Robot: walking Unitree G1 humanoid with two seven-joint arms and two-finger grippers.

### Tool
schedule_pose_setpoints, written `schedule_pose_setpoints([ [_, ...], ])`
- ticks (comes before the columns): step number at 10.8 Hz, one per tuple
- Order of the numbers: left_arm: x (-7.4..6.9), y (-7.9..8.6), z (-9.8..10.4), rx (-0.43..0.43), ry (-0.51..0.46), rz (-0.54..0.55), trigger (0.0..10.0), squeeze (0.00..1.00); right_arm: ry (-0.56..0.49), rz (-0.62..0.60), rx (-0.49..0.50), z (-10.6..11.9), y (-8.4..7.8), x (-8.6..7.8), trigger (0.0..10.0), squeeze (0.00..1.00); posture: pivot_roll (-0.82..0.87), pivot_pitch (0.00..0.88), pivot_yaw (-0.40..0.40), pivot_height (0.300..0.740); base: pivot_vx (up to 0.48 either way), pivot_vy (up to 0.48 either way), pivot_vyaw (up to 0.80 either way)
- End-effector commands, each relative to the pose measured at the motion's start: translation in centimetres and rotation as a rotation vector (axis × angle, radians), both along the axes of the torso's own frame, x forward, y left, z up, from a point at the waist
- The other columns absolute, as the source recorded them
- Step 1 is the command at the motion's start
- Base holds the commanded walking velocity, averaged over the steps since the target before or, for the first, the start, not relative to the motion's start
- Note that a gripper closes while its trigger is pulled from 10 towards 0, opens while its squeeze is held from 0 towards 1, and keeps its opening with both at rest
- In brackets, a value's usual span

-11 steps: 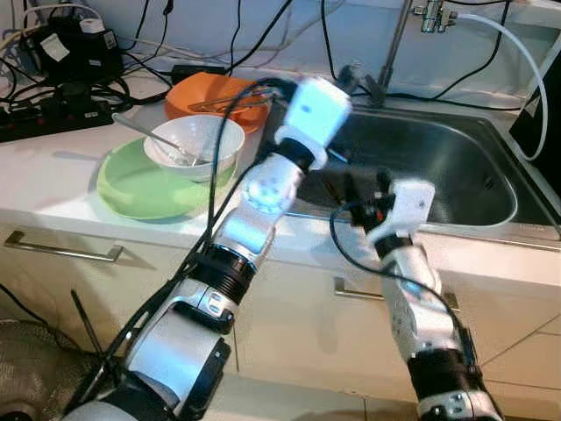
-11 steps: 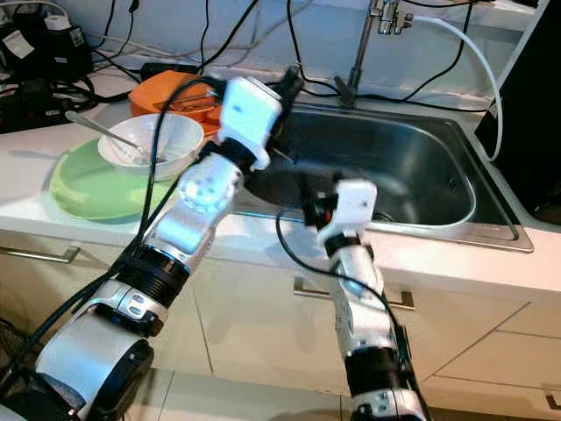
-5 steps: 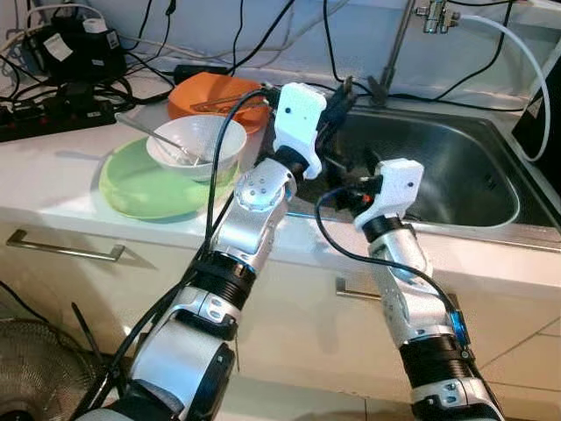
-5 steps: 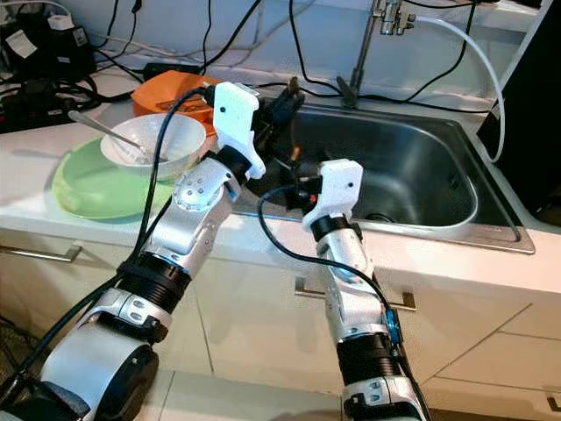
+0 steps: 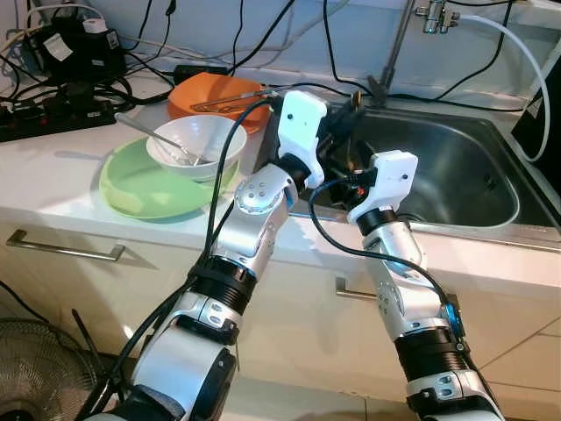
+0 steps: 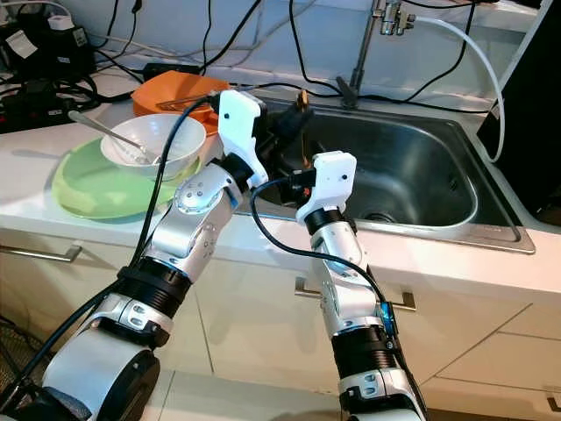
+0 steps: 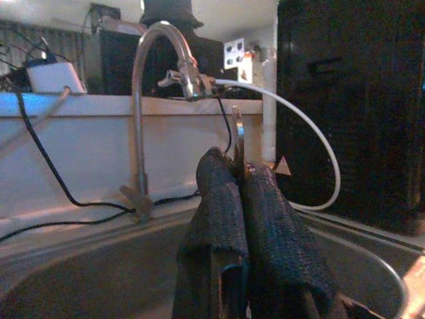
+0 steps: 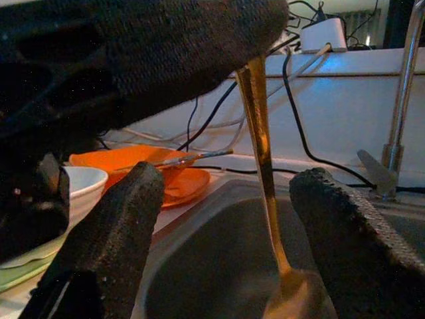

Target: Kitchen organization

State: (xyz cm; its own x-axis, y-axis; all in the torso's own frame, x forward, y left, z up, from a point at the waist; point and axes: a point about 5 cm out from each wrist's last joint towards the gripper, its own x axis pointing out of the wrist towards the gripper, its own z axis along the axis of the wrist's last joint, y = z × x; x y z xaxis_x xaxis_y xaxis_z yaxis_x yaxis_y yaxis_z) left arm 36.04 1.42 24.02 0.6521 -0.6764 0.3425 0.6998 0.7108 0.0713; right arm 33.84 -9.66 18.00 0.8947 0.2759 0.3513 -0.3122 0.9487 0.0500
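Two hands over the sink (image 5: 456,175), a handoff by the look of it. Far left of the left hand on the surface (image 5: 53,175): green plate (image 5: 131,189) carrying a white bowl (image 5: 195,145) with a utensil in it; behind them an orange plate (image 5: 210,92) with another utensil across it.

Left hand (image 7: 240,176): fingers pressed together on a thin gold spoon (image 8: 262,153), pinching the handle near its top so the spoon hangs down, bowl end lowest, over the near-left part of the basin.

Right hand (image 8: 226,212): just beside and below the left one, fingers spread wide with the spoon's shaft and bowl between them, not touching as far as I can tell.

Risks, my read:
- Pinch is on a slim, smooth handle, so the spoon could swing or slide out and drop into the sink.
- If the left lets go before the right has closed, same drop.
- Right hand closing off-centre could knock the shaft aside rather than clamp it.
- Wrist cables hang close between the arms, so they could snag.

Writing: none readable; a small warning-triangle sticker beyond the tap (image 7: 156,100), text too small.
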Motion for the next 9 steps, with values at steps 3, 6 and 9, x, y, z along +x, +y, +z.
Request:
schedule_pose_setpoints([
  [3,-0.5,-0.28,0.66,-0.015,-0.011,-0.054,10.0,0.0,0.004,0.008,-0.007,0.17,0.51,0.45,10.0,0.0,0.19,0.0,-0.036,0.74,0.0,0.0,0.0],
  [6,-0.58,0.1,0.97,-0.022,-0.016,-0.066,10.0,0.0,0.011,0.026,0.002,-0.03,0.99,0.48,0.0,0.0,0.19,0.0,-0.04,0.74,0.0,0.0,0.0],
  [9,-0.62,0.35,0.77,-0.013,-0.011,-0.058,10.0,0.0,0.022,0.014,-0.001,-0.3,0.83,0.67,0.0,0.0,0.2,0.0,-0.044,0.74,0.0,0.0,0.0],
])
